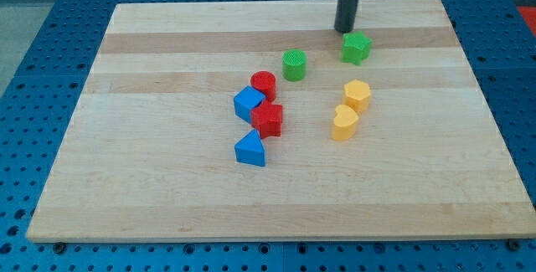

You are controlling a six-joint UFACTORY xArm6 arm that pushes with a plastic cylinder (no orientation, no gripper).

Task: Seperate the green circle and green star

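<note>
We see a bright, evenly lit scene, the light seeming to come from overhead, since the shadows are short and soft. The wooden board (167, 197) shows its pale grain without glare. Each block, such as the green star (356, 48) and the green circle (294, 64), casts only a faint dark edge at its base. The dark rod ending in my tip (344, 30) is slightly blurred and lays a small shadow at its foot. The picture is low in resolution and a little soft overall; the board's edges look straight.
</note>
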